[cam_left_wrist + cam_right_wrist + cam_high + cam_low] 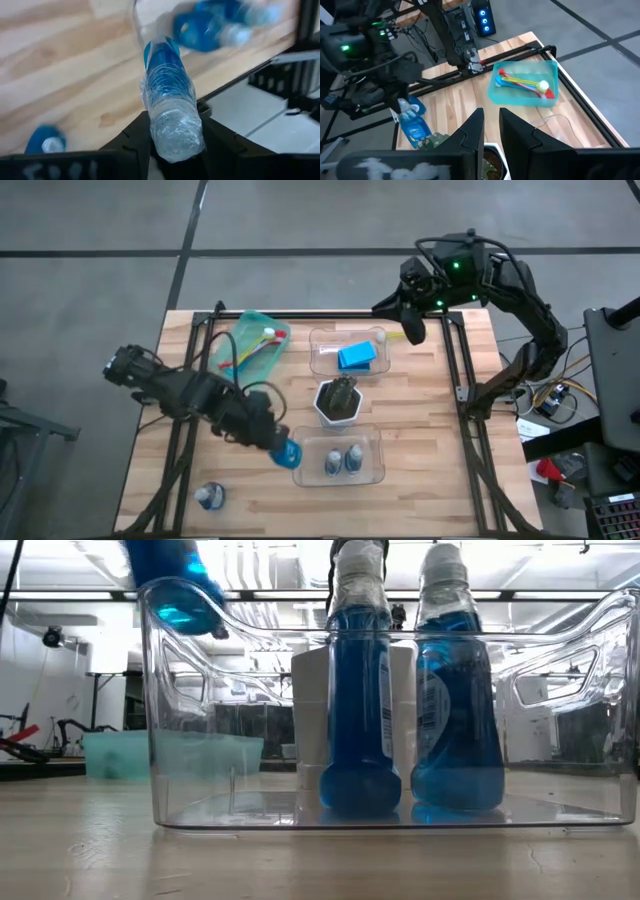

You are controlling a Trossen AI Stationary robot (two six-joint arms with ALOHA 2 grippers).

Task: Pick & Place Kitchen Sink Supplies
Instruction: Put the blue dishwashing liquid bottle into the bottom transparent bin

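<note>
A bottle [170, 100] of blue liquid is clamped by the left gripper [277, 443], fingers [134, 142] closed on its capped end. It is held tilted just above the left rim of the near bin [372, 470], blue end toward the bin. Two more bottles [455, 690] are seen upright inside that bin, side by side. Another bottle [210, 497] is left on the table [430, 410] near the front-left corner, well apart from the bin. A sponge [356, 357] is seen in the far bin [322, 365]; brushes [527, 82] lie in the green tray [250, 325] at back-left. The pot w/ plant [338, 400] is set between the two bins. The right gripper [489, 132] is held above the table's back-right edge, fingers nearly shut, nothing gripped.
</note>
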